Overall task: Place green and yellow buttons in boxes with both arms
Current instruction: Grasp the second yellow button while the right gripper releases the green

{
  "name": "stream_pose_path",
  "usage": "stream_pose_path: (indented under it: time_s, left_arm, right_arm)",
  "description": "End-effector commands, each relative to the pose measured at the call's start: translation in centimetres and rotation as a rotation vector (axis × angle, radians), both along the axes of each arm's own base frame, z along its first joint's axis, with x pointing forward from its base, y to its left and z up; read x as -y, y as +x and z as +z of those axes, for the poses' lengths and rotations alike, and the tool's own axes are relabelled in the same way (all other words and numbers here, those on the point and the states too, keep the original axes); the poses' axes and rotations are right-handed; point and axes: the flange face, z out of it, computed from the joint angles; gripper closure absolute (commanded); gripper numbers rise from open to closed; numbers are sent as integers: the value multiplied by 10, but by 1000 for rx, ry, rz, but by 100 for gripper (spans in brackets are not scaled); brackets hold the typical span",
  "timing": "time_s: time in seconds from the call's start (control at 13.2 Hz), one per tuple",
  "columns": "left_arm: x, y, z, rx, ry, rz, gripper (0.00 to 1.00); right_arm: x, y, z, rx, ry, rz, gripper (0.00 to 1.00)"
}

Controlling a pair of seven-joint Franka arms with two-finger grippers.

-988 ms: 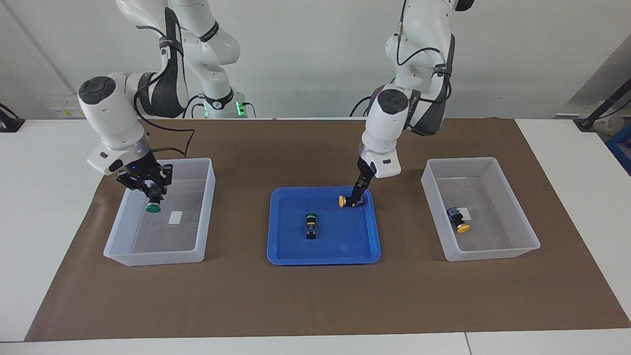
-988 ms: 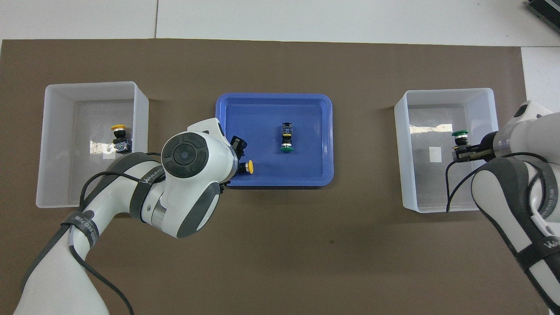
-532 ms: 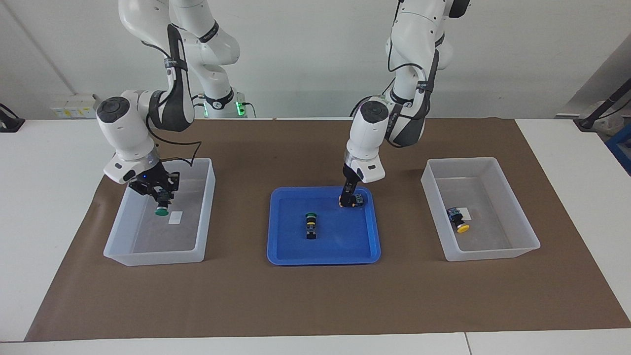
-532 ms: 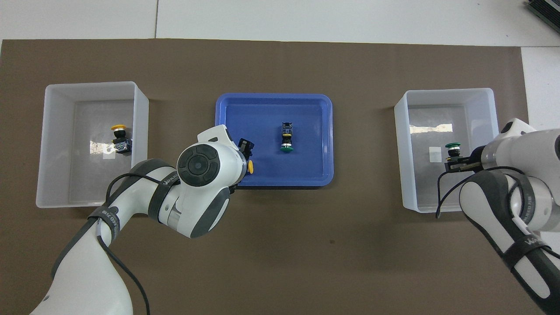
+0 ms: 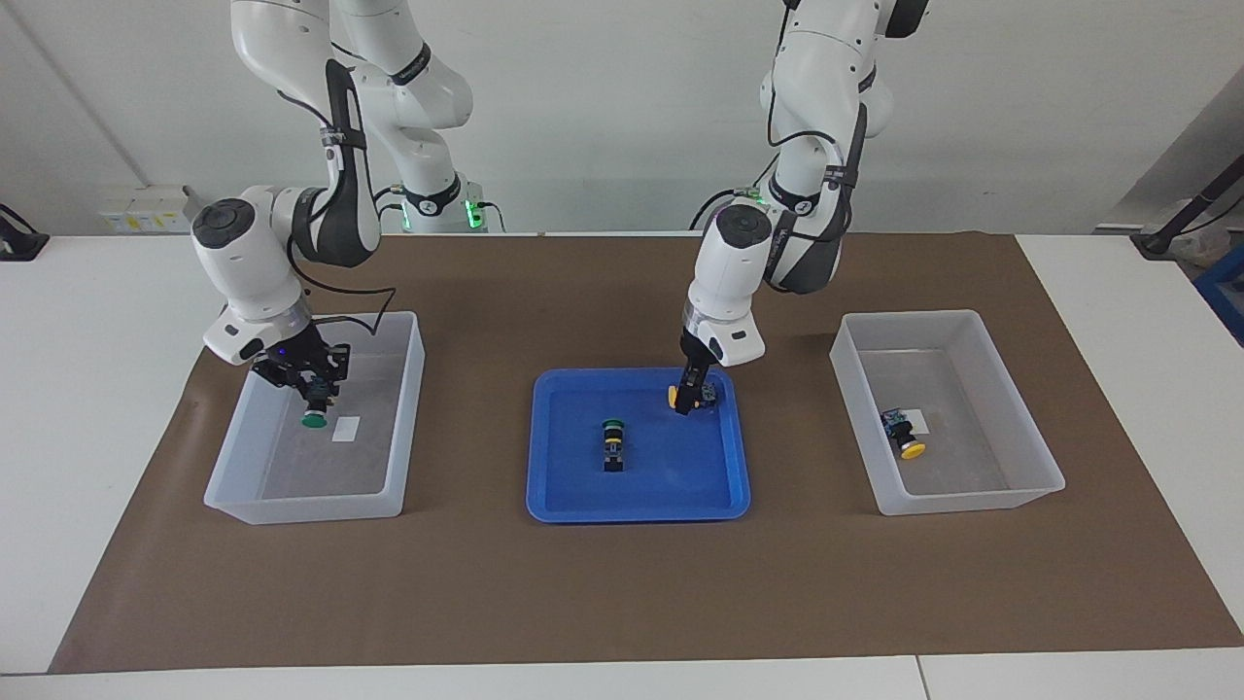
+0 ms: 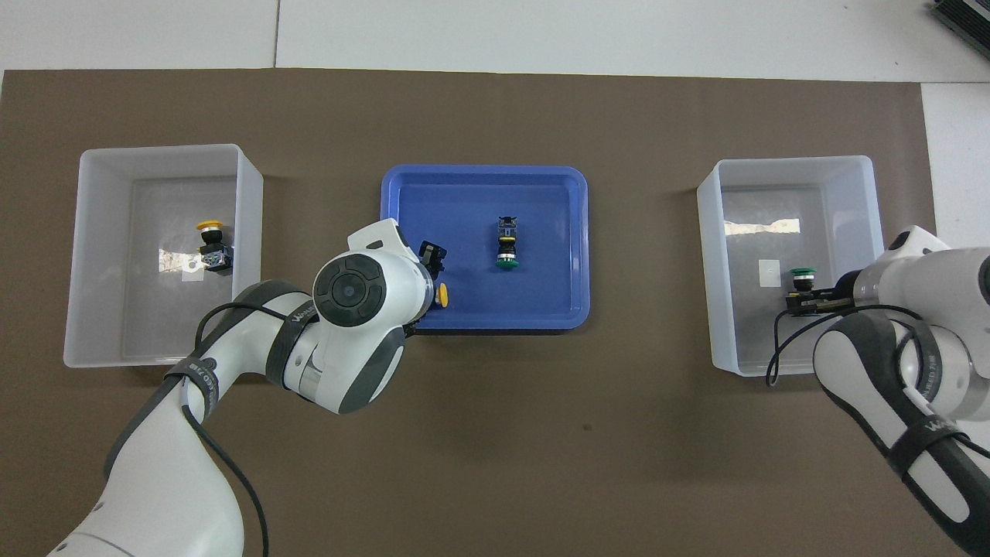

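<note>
We take the blue tray at mid-bench as our landmark. The left pincer is down in its corner nearest the robots, its fingers around a yellow button. A green button lies alone at the tray's middle. The box toward the left arm's end holds a second yellow button. Over the box toward the right arm's end, the right pincer carries a second green button, cap away from the robots; we cannot tell how wide its fingers stand.
</note>
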Motion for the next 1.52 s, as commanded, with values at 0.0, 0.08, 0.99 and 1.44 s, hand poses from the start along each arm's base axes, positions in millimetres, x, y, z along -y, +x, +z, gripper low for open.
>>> stream_pose_path:
  time_s: [0.0,0.08,0.99,1.44]
  left_arm:
    - [-3,-4,-16,12,1,12,19]
    - [-3,-3,-18,18,-4,13,24]
    - [6,37,21,36,-18,30,100]
    - [-45,98,132,-14,81,26,100]
  right_arm:
    - [1,-3,4,8,1,11,0]
    - [1,-1,12,20,-1,13,0]
    - [-78,60,171,129,15,-40,0]
    - [-195,86,169,168,87,-165,0]
